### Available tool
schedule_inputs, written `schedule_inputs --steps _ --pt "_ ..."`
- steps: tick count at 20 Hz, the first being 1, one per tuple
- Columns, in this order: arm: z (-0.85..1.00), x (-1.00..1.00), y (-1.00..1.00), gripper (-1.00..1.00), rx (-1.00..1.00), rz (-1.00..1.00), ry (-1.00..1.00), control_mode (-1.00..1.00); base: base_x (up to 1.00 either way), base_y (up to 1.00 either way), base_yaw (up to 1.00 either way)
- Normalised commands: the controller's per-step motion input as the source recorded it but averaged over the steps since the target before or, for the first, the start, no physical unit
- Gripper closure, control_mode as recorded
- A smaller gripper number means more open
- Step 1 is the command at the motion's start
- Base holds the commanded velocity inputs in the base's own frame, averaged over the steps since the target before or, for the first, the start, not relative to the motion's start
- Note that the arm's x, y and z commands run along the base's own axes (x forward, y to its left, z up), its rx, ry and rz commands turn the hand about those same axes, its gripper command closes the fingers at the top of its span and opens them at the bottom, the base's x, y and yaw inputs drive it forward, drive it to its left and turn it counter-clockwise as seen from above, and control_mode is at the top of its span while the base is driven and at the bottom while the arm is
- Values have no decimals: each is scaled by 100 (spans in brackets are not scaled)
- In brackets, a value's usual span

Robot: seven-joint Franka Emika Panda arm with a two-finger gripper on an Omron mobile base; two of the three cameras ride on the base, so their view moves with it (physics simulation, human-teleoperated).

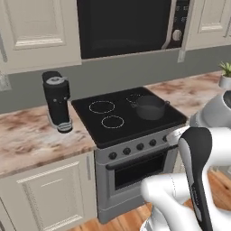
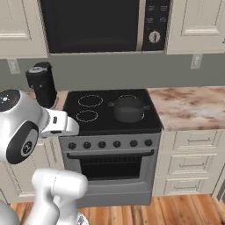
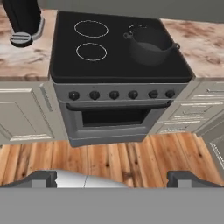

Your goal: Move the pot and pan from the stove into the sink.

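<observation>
The gripper (image 3: 112, 177) hangs wide open and empty over the floor; the pot (image 3: 151, 49) sits well ahead, slightly right, on the stove (image 3: 65, 65).

Cream cabinets (image 2: 200, 151), wooden floor (image 3: 113, 159)

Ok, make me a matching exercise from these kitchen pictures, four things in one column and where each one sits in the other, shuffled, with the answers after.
Things:
1. pot
2. coffee machine
3. microwave
4. potted plant

Places:
A. mounted above the stove
B. on the counter right of the stove, far end
C. on the stove's right side
D. on the counter left of the stove

Pairs: 1-C, 2-D, 3-A, 4-B
</observation>
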Motion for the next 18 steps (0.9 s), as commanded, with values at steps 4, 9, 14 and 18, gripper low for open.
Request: schedule_inputs --steps 4,9,14,18 --pt "0 0 0 -100 0 0 0 100 58 -44 0" --pt "0 0 0 -100 0 0 0 100 44 -55 0" --pt "0 0 0 -100 0 0 0 100 35 -53 0" --pt "0 0 0 -100 0 0 0 100 32 -41 0"
